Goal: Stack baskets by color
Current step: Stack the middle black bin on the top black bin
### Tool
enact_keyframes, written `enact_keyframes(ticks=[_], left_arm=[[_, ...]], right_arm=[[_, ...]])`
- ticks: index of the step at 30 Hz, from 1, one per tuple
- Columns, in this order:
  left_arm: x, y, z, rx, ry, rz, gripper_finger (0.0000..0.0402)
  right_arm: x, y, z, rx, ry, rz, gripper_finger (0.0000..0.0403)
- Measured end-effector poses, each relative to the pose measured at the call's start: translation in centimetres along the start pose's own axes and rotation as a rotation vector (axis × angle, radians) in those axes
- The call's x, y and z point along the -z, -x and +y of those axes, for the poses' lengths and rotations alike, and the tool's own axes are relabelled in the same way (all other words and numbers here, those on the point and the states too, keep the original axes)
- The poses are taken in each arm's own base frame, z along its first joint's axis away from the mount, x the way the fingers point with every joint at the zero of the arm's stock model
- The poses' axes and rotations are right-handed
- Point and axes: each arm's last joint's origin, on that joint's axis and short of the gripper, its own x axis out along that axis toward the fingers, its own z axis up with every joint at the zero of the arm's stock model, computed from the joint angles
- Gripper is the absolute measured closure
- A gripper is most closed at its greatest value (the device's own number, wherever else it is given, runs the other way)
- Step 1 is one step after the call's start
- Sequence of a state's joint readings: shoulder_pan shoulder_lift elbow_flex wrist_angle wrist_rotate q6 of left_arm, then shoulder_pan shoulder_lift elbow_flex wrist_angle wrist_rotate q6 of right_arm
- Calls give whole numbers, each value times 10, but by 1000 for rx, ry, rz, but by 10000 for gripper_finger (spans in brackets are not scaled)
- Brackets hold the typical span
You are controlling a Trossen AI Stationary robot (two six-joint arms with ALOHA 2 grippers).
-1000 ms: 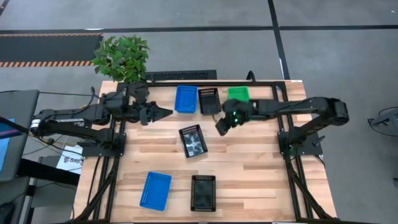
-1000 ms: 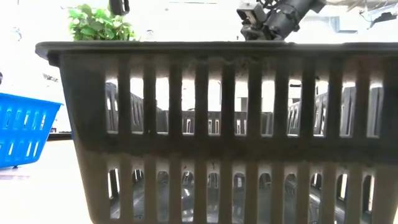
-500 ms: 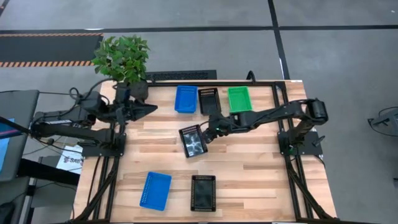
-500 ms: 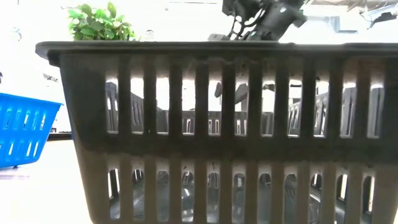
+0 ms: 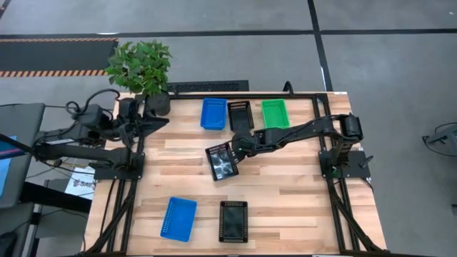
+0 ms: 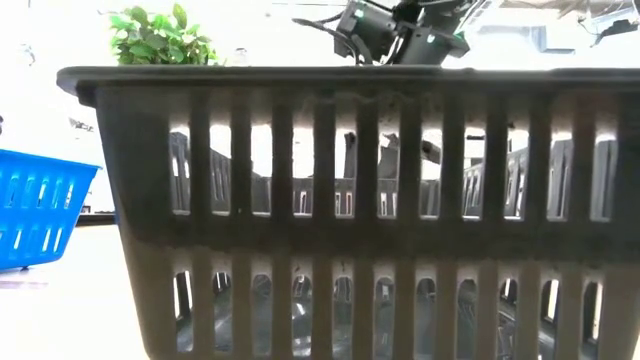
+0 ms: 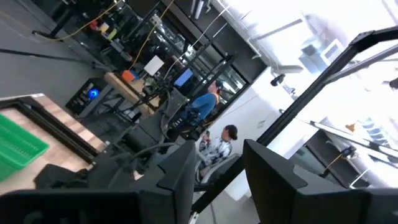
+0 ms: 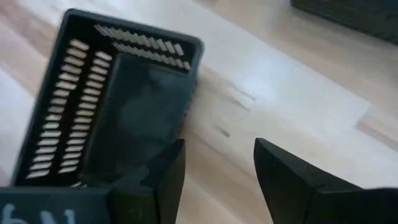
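A blue basket, a black basket and a green basket stand side by side at the table's far edge. Another black basket sits askew at mid-table. My right gripper hangs open, slanting down, at this basket's far right corner: one finger over its inside, the other over the bare wood outside its wall. A second blue basket and a third black basket rest near the front edge. My left gripper is open, empty and raised at far left.
A potted plant stands at the far left corner, close behind my left arm. Bare wood lies between the mid-table basket and the front pair. The left wrist view shows the green basket and people in the room beyond.
My right gripper has come down and moved toward the table's left, from beside the far row of baskets to the far right corner of the mid-table black basket. My left gripper has drawn back from the far blue basket toward the left edge and tipped upward. No basket has moved.
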State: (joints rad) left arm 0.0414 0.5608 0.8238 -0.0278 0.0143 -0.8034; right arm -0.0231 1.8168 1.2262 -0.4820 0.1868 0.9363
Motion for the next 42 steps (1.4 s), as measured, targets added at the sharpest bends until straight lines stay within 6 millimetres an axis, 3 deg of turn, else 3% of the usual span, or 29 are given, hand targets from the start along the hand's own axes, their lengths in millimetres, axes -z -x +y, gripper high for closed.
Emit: enact_keyframes(ticks=[5, 12, 42], left_arm=[[-1, 4, -1, 7, 10, -8, 280], [-3, 7, -3, 11, 5, -22, 280], [-3, 7, -2, -16, 30, -50, 280]], right_arm=[[3, -7, 7, -42, -25, -15, 193], [5, 0, 12, -69, -46, -24, 193], [2, -11, 8, -81, -8, 14, 174]])
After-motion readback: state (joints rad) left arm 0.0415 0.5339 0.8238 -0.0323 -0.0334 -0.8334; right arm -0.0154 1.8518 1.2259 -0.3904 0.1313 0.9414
